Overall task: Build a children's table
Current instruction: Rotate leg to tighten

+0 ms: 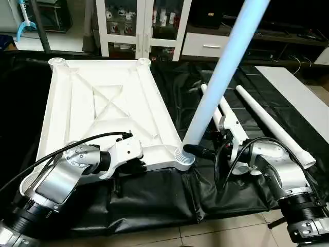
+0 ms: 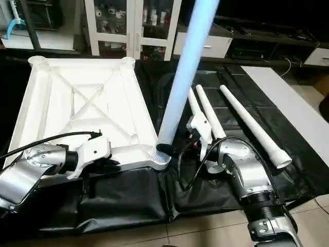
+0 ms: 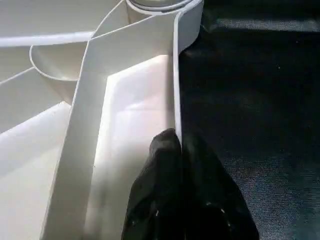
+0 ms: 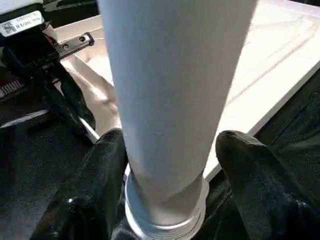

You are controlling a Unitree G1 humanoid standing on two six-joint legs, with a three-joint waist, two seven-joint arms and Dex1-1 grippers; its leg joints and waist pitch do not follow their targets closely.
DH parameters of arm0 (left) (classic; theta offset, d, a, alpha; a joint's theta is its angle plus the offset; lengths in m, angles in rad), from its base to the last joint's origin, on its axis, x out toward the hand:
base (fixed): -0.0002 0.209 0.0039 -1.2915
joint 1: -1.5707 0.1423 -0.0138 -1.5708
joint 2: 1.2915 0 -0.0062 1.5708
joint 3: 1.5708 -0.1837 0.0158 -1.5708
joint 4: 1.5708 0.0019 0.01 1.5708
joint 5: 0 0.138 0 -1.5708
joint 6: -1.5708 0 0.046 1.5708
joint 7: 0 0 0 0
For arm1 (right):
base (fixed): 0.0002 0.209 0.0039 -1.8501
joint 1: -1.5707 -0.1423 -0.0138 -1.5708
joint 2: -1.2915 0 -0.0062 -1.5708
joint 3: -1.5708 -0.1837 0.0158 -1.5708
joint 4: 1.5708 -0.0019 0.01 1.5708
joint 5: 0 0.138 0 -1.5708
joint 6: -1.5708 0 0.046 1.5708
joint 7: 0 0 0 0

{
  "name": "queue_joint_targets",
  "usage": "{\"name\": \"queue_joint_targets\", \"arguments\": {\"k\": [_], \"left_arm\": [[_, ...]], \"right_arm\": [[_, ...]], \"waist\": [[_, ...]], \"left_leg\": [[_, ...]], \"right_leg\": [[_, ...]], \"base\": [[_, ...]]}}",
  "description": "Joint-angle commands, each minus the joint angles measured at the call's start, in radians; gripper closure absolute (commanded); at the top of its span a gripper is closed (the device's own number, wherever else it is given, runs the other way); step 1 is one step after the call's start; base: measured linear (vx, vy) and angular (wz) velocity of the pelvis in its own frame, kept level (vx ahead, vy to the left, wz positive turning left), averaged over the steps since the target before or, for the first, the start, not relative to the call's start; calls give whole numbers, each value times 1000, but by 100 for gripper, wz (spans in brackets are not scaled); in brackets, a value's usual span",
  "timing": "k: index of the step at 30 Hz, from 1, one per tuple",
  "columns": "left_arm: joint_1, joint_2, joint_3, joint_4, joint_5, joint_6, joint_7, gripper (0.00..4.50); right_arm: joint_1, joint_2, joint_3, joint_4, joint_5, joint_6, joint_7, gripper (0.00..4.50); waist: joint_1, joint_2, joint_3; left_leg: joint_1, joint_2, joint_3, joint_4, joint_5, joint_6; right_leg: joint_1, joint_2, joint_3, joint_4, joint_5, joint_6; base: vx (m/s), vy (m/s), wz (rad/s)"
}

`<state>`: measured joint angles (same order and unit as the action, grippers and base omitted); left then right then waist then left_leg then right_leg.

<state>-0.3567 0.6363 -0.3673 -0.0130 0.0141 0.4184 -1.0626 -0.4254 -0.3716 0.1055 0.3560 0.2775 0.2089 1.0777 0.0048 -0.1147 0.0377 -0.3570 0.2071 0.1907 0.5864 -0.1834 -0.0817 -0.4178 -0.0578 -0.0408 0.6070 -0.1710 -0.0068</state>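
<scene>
- Black sheet point(image 1: 154, 200) spread over the whole work area, hanging past the near edge above a tiled floor point(image 1: 205, 234).
- White table top point(image 1: 103, 110) lying upside down on the left part of the sheet, X-ribbed underside facing up, round sockets at the corners; two far sockets open and unfilled.
- One white leg point(image 1: 221, 67) standing in the near right corner socket point(image 1: 185, 157), rising steeply and leaning to the right out of the upper edge of the head views.
- Three more legs point(image 2: 247, 123) lying loose on the sheet to the right of the top, side by side, running from far left to near right, the rightmost set a little apart from the other two.
- Flat white panel point(image 1: 303, 100) lying at the far right of the sheet.
- White cabinet with glass doors point(image 1: 139, 23) standing beyond the far edge.
- Left gripper point(image 3: 178, 150) at the near edge of the top, left of the filled socket, black fingers pinched closed on the thin rim wall, one finger inside it and one outside.
- Right gripper point(image 4: 172, 165) at the foot of the standing leg just above the socket, one finger point(image 4: 100, 190) against the leg, the other finger point(image 4: 255, 175) standing clear of it with a gap; jaws parted around the leg, not clamping it.
</scene>
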Motion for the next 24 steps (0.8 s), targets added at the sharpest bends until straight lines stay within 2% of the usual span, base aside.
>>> {"name": "queue_joint_targets", "arguments": {"k": [1,6,16,19,20,21,22,23,24], "left_arm": [[22,-2,-54,8,13,16,-24,450],[25,-1,-56,6,14,13,-27,450],[28,-3,-53,-5,7,24,-26,450],[26,-33,-31,-17,-13,76,5,450],[23,-52,-18,-23,-23,103,25,450],[22,-54,-17,-24,-24,107,28,450],[12,-87,3,-34,-29,154,72,450],[-4,-132,26,-46,-22,209,141,450],[-8,-144,32,-48,-17,221,161,450]], "right_arm": [[-13,-16,-15,8,8,1,8,183],[-13,-17,-9,23,2,-14,19,244],[-15,2,-8,59,-15,-16,-16,262],[-37,38,-31,138,-53,-16,-151,263],[-47,55,-41,178,-71,-15,-218,263],[-48,58,-42,182,-74,-15,-227,263],[-60,88,-53,232,-97,-13,-330,263],[-75,131,-65,287,-125,-15,-464,264],[-80,142,-68,300,-132,-17,-498,264]], "waist": [[3,16,-43],[4,17,-46],[4,18,-46],[0,16,-43],[-6,13,-41],[-9,14,-41],[-18,16,-39],[-20,16,-40],[-26,15,-39]], "left_leg": [[7,27,-14,-69,-296,-4],[8,28,-14,-68,-288,-4],[9,27,-14,-68,-289,-6],[7,26,-16,-69,-309,-15],[7,25,-17,-70,-327,-25],[7,24,-18,-69,-338,-32],[6,23,-23,-69,-369,-43],[8,23,-25,-68,-377,-48],[10,20,-29,-67,-396,-56]], "right_leg": [[35,-59,40,-80,-345,-156],[37,-60,39,-78,-335,-159],[37,-59,39,-77,-331,-165],[36,-60,38,-80,-372,-158],[33,-61,37,-83,-409,-149],[32,-62,36,-84,-433,-145],[30,-63,34,-90,-500,-120],[28,-63,33,-91,-513,-116],[24,-62,28,-96,-545,-105]], "base": [[0,0,0],[0,0,0],[0,0,0],[0,0,0],[0,0,0],[0,0,0],[0,0,0],[0,0,0],[0,0,0]]}}
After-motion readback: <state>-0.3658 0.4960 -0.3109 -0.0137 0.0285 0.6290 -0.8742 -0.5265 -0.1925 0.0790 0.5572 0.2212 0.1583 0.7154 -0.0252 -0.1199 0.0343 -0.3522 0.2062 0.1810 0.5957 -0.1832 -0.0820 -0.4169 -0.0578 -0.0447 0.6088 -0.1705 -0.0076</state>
